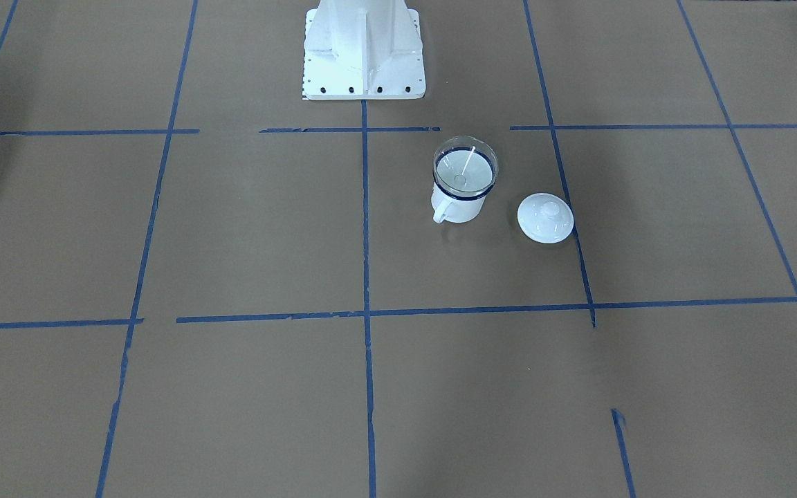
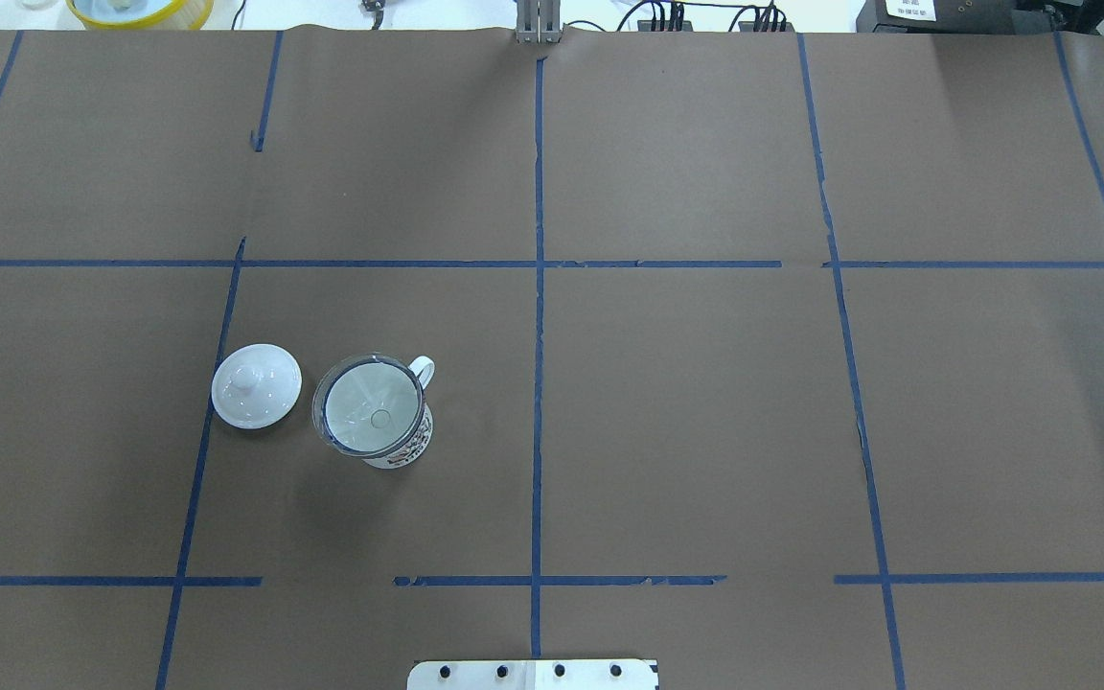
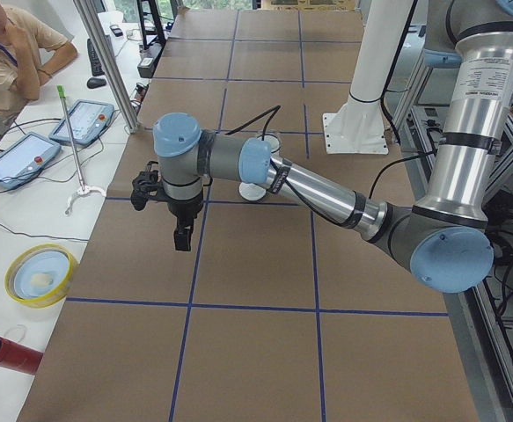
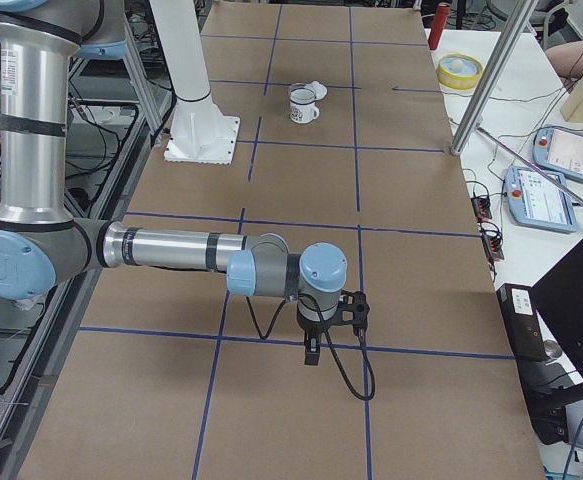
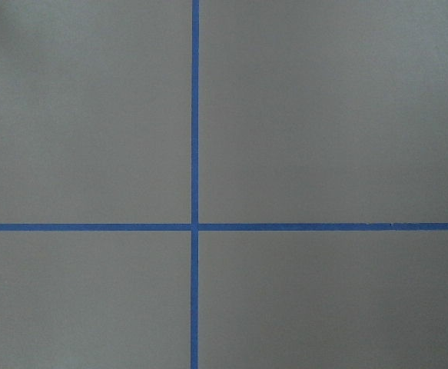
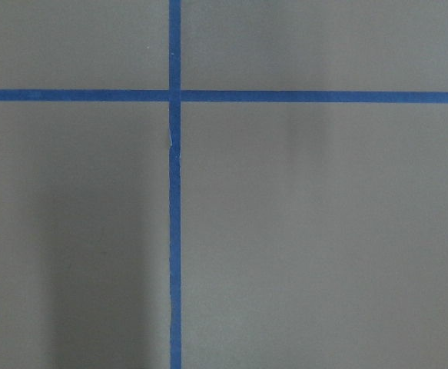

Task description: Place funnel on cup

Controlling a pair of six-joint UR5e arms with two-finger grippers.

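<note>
Brown paper crossed by blue tape (image 1: 366, 228) covers the table (image 1: 232, 228). Nearest in the exterior left view, the left gripper (image 3: 182, 239) hangs left of centre, pointing down above the paper. The right gripper (image 4: 312, 352) hangs likewise at lower centre of the exterior right view. Whether either pair of jaws is spread or pressed together cannot be told. Farther off, right of centre in the front-facing view, the cup (image 1: 464, 209) stands upright with the funnel (image 1: 465, 169) seated in its mouth, spout down. A white knobbed lid (image 1: 545, 218) lies just beside it, apart. Beyond, the white robot base (image 1: 362, 55) fills top centre.
</note>
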